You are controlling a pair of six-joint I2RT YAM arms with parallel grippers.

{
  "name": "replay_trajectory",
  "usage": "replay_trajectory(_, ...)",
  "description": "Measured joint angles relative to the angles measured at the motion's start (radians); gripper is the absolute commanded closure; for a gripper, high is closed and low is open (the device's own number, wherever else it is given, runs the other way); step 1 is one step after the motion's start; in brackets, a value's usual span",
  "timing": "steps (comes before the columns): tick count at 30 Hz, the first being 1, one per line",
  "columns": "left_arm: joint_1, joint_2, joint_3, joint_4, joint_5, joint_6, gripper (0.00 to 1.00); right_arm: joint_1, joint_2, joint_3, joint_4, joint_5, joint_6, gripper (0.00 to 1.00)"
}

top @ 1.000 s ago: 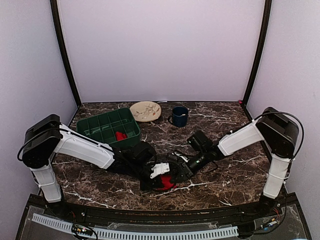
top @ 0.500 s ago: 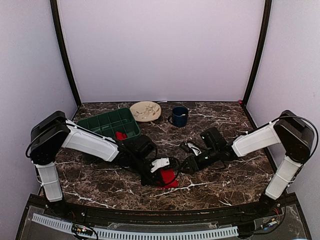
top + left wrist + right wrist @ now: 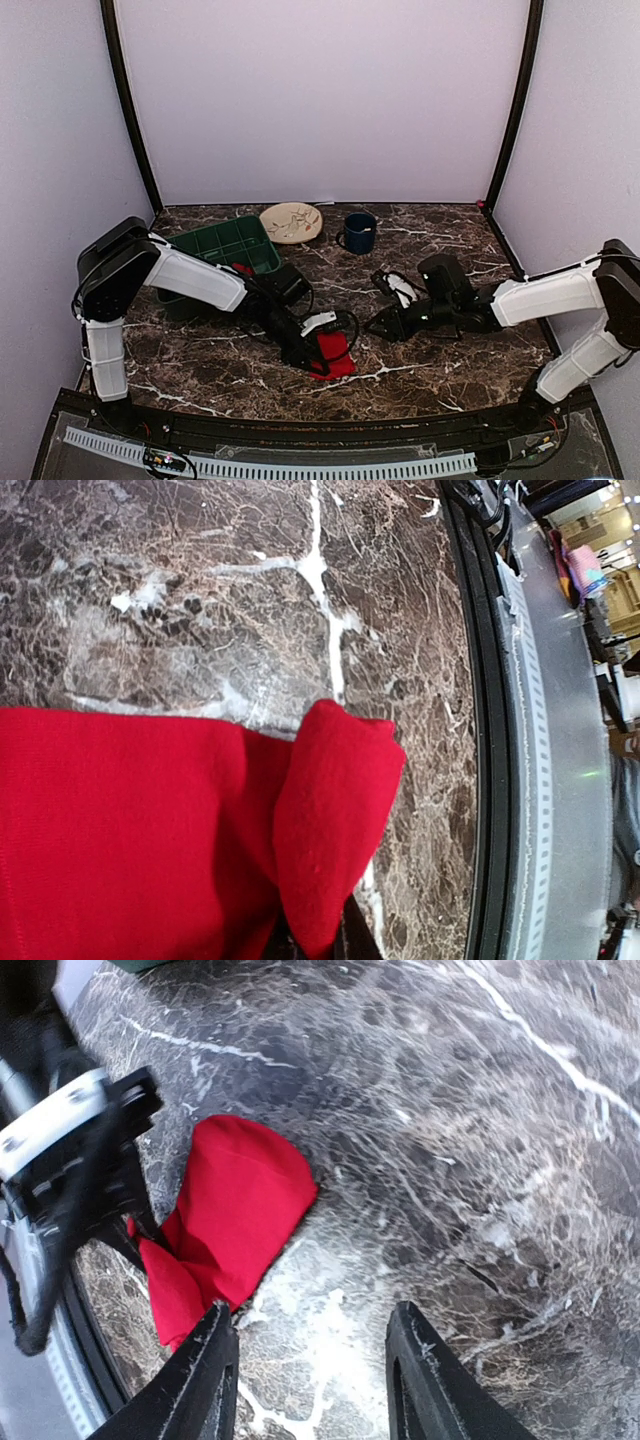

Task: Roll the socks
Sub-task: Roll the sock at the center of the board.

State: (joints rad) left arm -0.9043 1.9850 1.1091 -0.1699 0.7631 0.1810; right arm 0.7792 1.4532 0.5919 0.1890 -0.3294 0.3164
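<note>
"On the desk (image 3: 450,370), what have you got hold of?"

"A red sock (image 3: 334,354). It lies flat near the front edge, about midway between my arms. My left jaws are clenched on a folded corner of it."

"And your right side?"

"My right jaws are released with nothing between them. They hang over bare marble to the right of that sock, apart from it."

"Any other sock?"

"A second red sock (image 3: 240,270) sits in the green bin (image 3: 205,245) at the back left. A plate (image 3: 291,222) and a blue mug (image 3: 358,232) stand behind."
</note>
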Motion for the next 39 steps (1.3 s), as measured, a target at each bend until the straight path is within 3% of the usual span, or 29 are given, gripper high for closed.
replay_trajectory(12,0.040,0.085,0.071,-0.086,0.159,-0.015,1.00,0.256,-0.070,-0.026,-0.003,0.205,-0.164,0.52)
replay_trajectory(26,0.061,0.142,0.127,-0.192,0.256,-0.005,1.00,0.357,0.028,0.029,-0.042,0.252,-0.279,0.52)
replay_trajectory(39,0.069,0.168,0.154,-0.249,0.289,0.027,1.00,0.374,0.141,0.114,-0.082,0.235,-0.334,0.52)
